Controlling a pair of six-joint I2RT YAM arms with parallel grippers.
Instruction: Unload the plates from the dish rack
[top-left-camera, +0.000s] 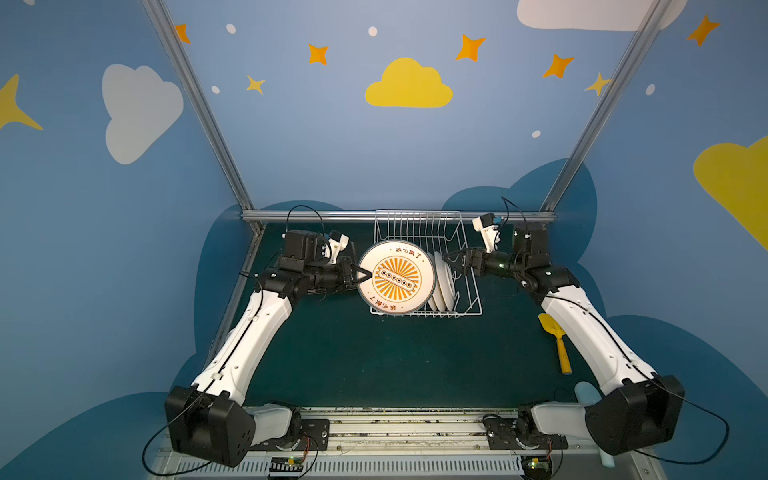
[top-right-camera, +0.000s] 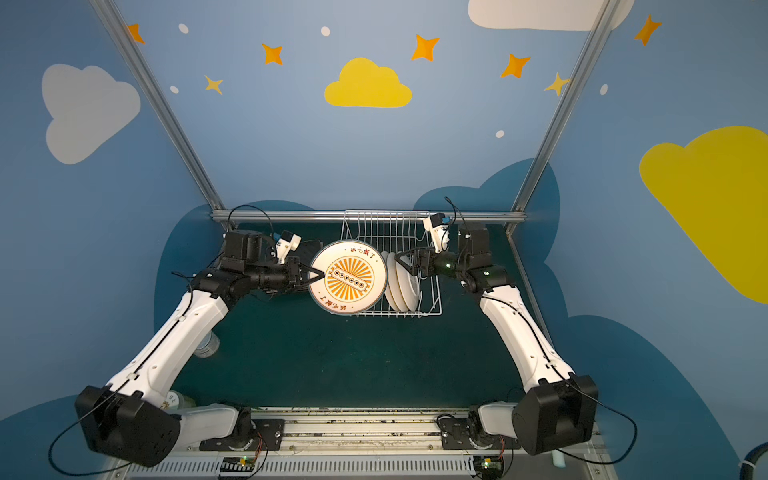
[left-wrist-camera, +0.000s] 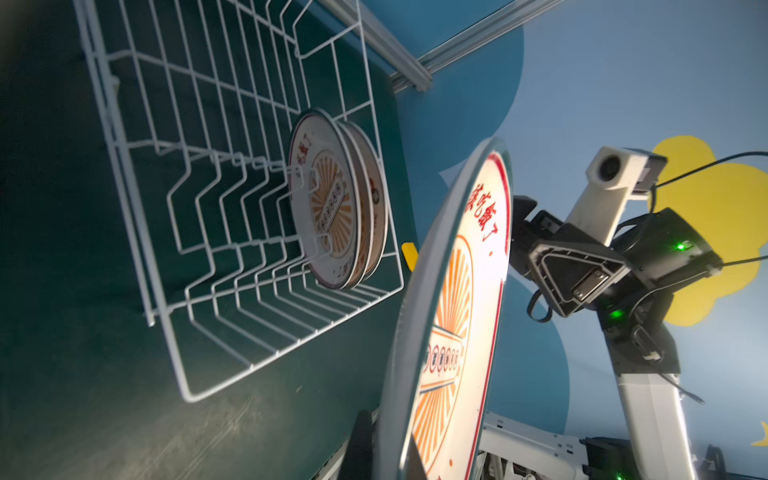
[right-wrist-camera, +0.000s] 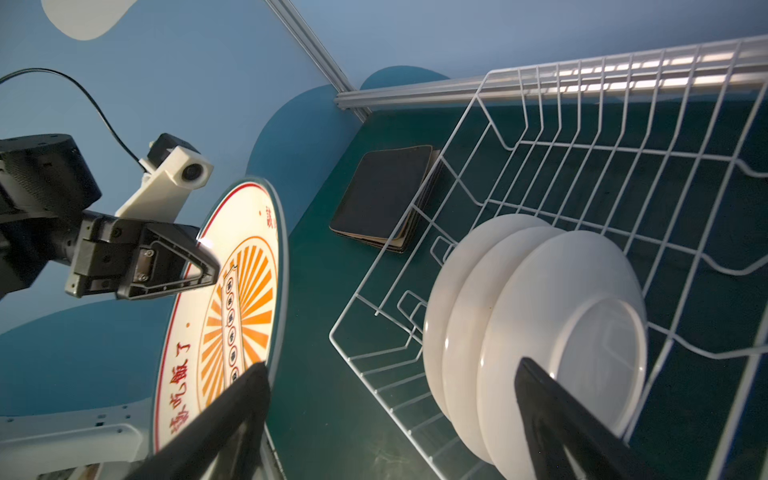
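Top views first. The left claw (top-left-camera: 365, 274) is clamped on the rim of the sunburst plate (top-left-camera: 395, 279). The plate is up in the air with its printed face turned to the camera, covering the left part of the dish rack (top-left-camera: 415, 226). The right claw (top-left-camera: 451, 259) has its jaws wide apart and nothing in them, right by the top edge of the racked plates (top-left-camera: 442, 291) standing at the near right end. A yellow spatula (top-left-camera: 557, 338) lies on the table (top-left-camera: 374, 365), partly under the right arm.

The other top view shows the same: left claw (top-right-camera: 320, 275) pinching the sunburst plate (top-right-camera: 349, 276), right claw (top-right-camera: 401, 259) spread open beside the racked plates (top-right-camera: 401, 289), and the dish rack (top-right-camera: 386, 226) against the back rail.

Left wrist cam: the sunburst plate (left-wrist-camera: 457, 311) is edge-on and huge, with one dark finger (left-wrist-camera: 361, 436) at its rim. The racked plates (left-wrist-camera: 332, 208) stand upright between the tines of the dish rack (left-wrist-camera: 232, 104). The right claw (left-wrist-camera: 530, 232) sits just past the held plate.

Right wrist cam: the right claw (right-wrist-camera: 390, 363) is clearly spread with nothing between its fingers. Three racked plates (right-wrist-camera: 540, 332) show plain white backs in the dish rack (right-wrist-camera: 582, 145). The left claw (right-wrist-camera: 199, 266) bites the sunburst plate (right-wrist-camera: 241, 311). A stack of square notebooks (right-wrist-camera: 386, 195), black covers up, lies on the table just beside the rack.
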